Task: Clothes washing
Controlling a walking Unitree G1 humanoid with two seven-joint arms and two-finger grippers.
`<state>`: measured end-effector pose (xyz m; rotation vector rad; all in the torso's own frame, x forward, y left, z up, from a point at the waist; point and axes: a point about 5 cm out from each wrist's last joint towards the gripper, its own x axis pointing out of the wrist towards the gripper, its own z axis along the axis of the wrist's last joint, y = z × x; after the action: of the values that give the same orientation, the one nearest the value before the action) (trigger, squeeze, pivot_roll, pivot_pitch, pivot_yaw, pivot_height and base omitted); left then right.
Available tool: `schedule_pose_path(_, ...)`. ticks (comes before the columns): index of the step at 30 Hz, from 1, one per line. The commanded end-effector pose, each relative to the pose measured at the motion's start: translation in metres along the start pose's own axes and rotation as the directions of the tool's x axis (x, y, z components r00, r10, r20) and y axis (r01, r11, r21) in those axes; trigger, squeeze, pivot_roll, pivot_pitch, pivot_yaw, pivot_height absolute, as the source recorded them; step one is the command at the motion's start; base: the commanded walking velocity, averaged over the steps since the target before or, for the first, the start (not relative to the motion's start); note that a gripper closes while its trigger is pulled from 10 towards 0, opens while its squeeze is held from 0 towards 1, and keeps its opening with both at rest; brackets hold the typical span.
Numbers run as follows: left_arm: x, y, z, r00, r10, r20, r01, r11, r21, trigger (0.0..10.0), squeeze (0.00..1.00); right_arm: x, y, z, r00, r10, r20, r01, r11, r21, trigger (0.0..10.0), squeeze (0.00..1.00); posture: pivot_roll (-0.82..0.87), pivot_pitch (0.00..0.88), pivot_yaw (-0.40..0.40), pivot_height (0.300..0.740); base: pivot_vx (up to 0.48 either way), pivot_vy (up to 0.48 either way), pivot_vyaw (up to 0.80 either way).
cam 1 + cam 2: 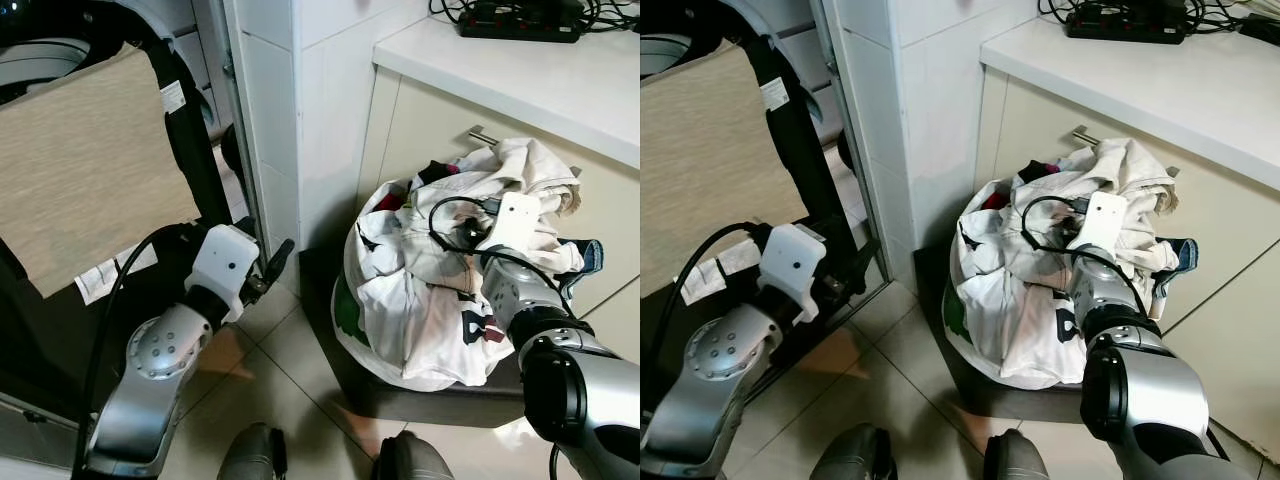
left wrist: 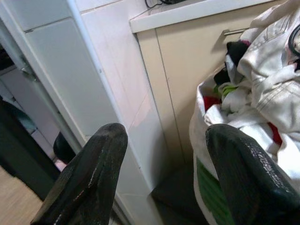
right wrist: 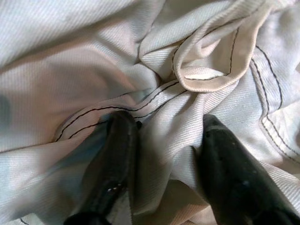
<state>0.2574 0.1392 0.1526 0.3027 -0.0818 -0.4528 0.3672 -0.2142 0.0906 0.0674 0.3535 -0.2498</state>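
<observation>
A bulging white laundry bag (image 1: pixel 420 320) sits on a low dark platform, tucked against the cream cabinet (image 1: pixel 440 125) on the right, with a heap of clothes spilling over its top. Uppermost lies an off-white garment with dark stitching (image 1: pixel 525 170); bits of red, green and black fabric peek out underneath, and something denim-blue pokes out at the far right edge.

The right gripper (image 3: pixel 164 140) is pushed down into that pale garment. Its two black fingers (image 3: pixel 119 154) stand apart, pressed into the folds with a ridge of cloth bunched between them, not yet pinched together. Its white wrist housing (image 1: pixel 515 222) rests on top of the heap, a black cable looping beside it.

The left gripper (image 2: pixel 164 168) hangs in the air to the left of the bag, near the corner of the white tiled wall (image 1: pixel 290 130), fingers spread wide and holding nothing.

Further left a beige cloth (image 1: pixel 85 160) with a small label drapes over a black frame. On the white countertop (image 1: pixel 540 75) at the far right lies a black power strip (image 1: pixel 520 18) with tangled cords
</observation>
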Motion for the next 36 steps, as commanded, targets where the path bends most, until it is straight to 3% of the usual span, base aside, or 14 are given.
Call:
schedule_pose_path(1,0.004,-0.005,-0.001,1.0,-0.008,0.004,0.008,1.0,0.001,10.0,0.0,-0.004,0.005,-0.025,0.995,0.017,-0.093,-0.02,0.999,-0.033,0.0,0.0,0.08,0.067,0.011,0.691,0.0,0.0,0.0)
schedule_pose_path(8,0.015,-0.013,-0.002,0.999,-0.03,0.02,0.031,0.999,-0.014,10.0,0.0,-0.005,0.003,-0.028,0.995,0.018,-0.094,-0.02,1.0,-0.021,0.0,0.0,0.03,0.059,0.015,0.691,0.0,0.0,0.0)
schedule_pose_path(15,0.025,-0.015,-0.003,0.998,-0.043,0.04,0.044,0.999,-0.015,10.0,0.0,-0.002,0.011,-0.006,0.999,0.053,-0.005,-0.053,0.998,-0.024,0.0,0.0,0.0,0.037,0.009,0.691,0.0,0.0,0.0)
schedule_pose_path(18,0.034,-0.013,-0.001,0.998,-0.027,0.062,0.028,0.999,-0.02,10.0,0.0,-0.001,0.021,0.011,0.99,0.109,0.086,-0.101,0.991,-0.088,0.0,0.0,-0.03,0.007,0.006,0.691,0.0,0.0,0.0)
schedule_pose_path(21,0.038,-0.014,-0.001,0.997,-0.031,0.069,0.032,0.999,-0.021,10.0,0.0,-0.002,0.025,0.018,0.984,0.13,0.124,-0.119,0.989,-0.09,0.0,0.0,-0.05,0.0,0.007,0.691,0.0,0.0,0.0)
schedule_pose_path(29,0.052,-0.016,0.0,0.995,-0.026,0.092,0.028,0.999,-0.02,10.0,0.0,-0.01,0.051,0.053,0.909,0.252,0.331,-0.212,0.965,-0.152,0.0,0.0,-0.08,0.0,0.008,0.691,0.0,0.0,0.0)
schedule_pose_path(32,0.055,-0.015,0.0,0.995,-0.021,0.099,0.024,0.999,-0.024,10.0,0.0,-0.013,0.054,0.062,0.893,0.261,0.368,-0.211,0.963,-0.17,0.0,0.0,-0.09,0.0,0.006,0.691,0.0,0.0,0.0)
schedule_pose_path(36,0.06,-0.016,0.001,0.993,-0.018,0.113,0.022,0.999,-0.031,10.0,0.0,-0.021,0.056,0.093,0.829,0.28,0.485,-0.192,0.956,-0.222,0.0,0.0,-0.11,0.0,0.003,0.691,0.0,0.0,0.0)
